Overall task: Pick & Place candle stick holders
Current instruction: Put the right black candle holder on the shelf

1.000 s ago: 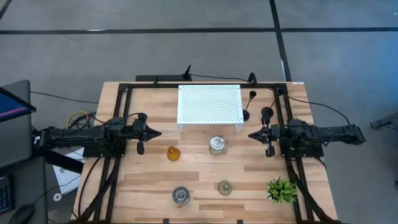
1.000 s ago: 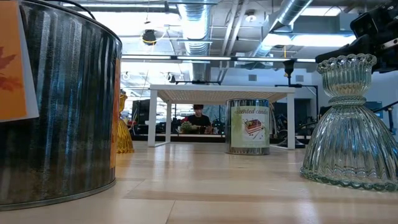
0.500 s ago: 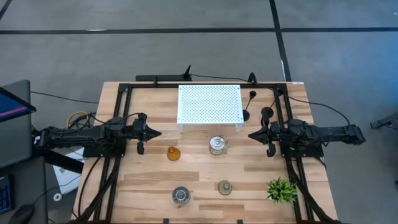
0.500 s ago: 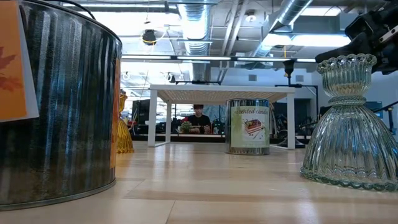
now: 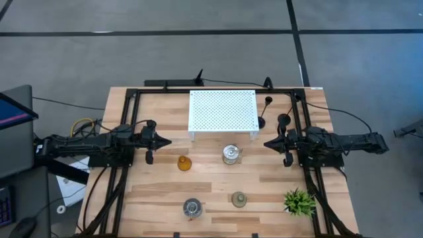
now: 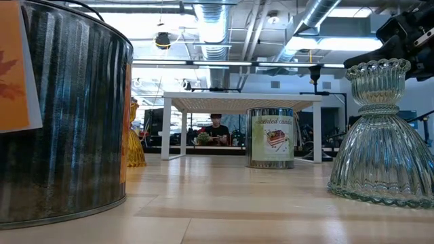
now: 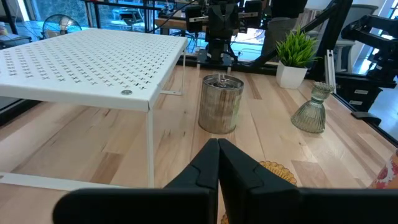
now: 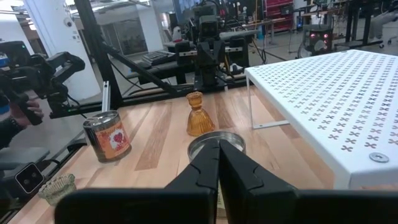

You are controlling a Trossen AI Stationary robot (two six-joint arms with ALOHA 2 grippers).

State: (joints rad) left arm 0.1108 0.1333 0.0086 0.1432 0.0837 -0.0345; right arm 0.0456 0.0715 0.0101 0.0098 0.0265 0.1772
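Both arms wait level above the table's side edges. My left gripper (image 5: pixel 168 141) and my right gripper (image 5: pixel 266 143) are shut and hold nothing; each wrist view shows its fingertips closed together, the left (image 7: pixel 217 146) and the right (image 8: pixel 219 146). Between them an amber glass holder (image 5: pixel 184 162) and a silvery jar (image 5: pixel 230 155) stand on their bases. Nearer the front edge stand a second silvery jar (image 5: pixel 192 208) and a grey-green ribbed holder (image 5: pixel 238 199). Two black thin-stemmed holders (image 5: pixel 263 121) (image 5: pixel 284 120) stand by the white stand's right end.
A white perforated stand (image 5: pixel 223 110) on thin legs fills the far middle of the table. A spiky green plant (image 5: pixel 299 201) sits at the near right. A black frame (image 5: pixel 129 106) runs along the table's sides. Bare wood lies between the holders.
My right gripper has rolled a little about its own pointing line, staying where it was. Nothing on the table has moved.
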